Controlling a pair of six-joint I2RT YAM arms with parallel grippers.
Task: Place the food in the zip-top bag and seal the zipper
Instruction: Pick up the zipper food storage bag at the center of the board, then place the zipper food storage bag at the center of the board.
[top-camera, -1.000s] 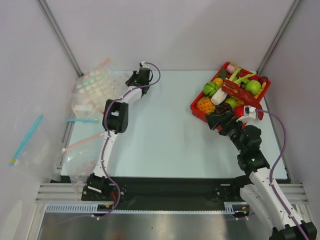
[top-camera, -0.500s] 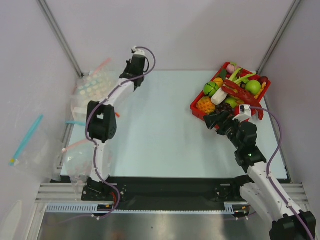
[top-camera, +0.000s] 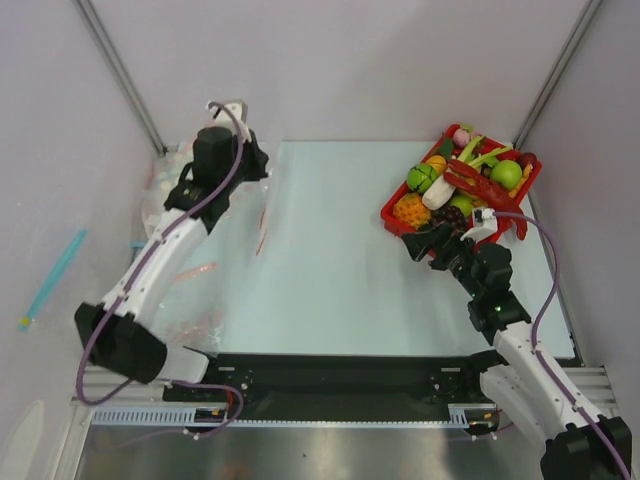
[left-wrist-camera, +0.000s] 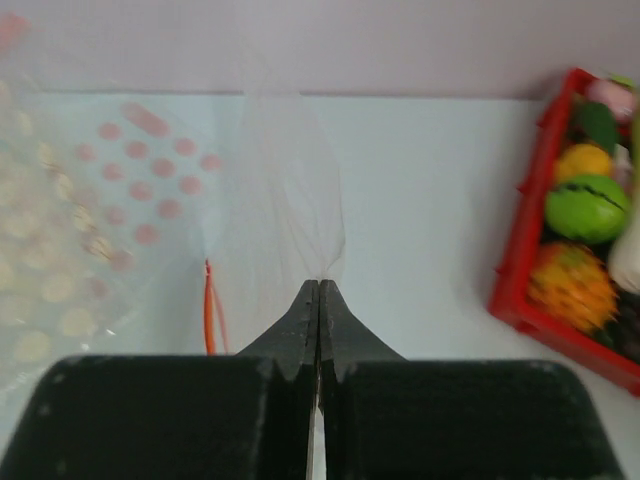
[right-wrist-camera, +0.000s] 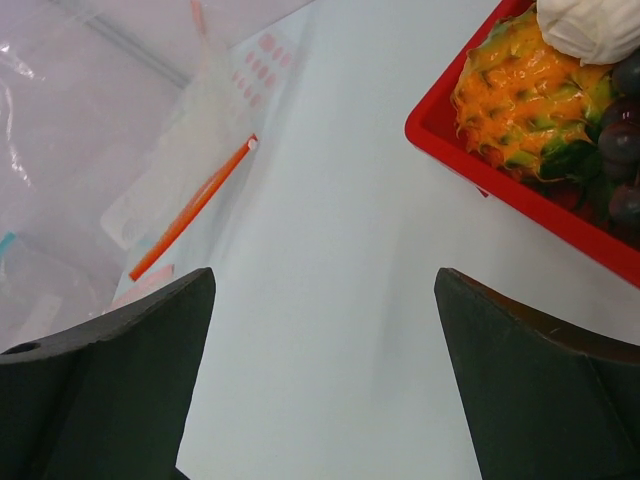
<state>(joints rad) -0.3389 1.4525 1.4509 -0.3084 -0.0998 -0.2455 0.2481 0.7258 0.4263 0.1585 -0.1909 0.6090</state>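
My left gripper is shut on a fold of the clear zip-top bag, and the pinch shows in the left wrist view. The bag hangs from it over the table's back left. Its red-orange zipper strip hangs below and also shows in the left wrist view and the right wrist view. The food lies in a red basket at the back right: a red crayfish and dark grapes. I cannot pick out the red ball fruit. My right gripper is open and empty beside the basket's near corner.
A clear bag with pastel dots lies left of the held bag. More clear bags and a pink strip lie along the table's left edge. A blue strip is on the far left. The basket also holds a pineapple and green fruits.
My left arm has swung from the bag pile at the back left, out toward the table, carrying the clear bag so that its strip now hangs over the table. My right gripper has barely moved.
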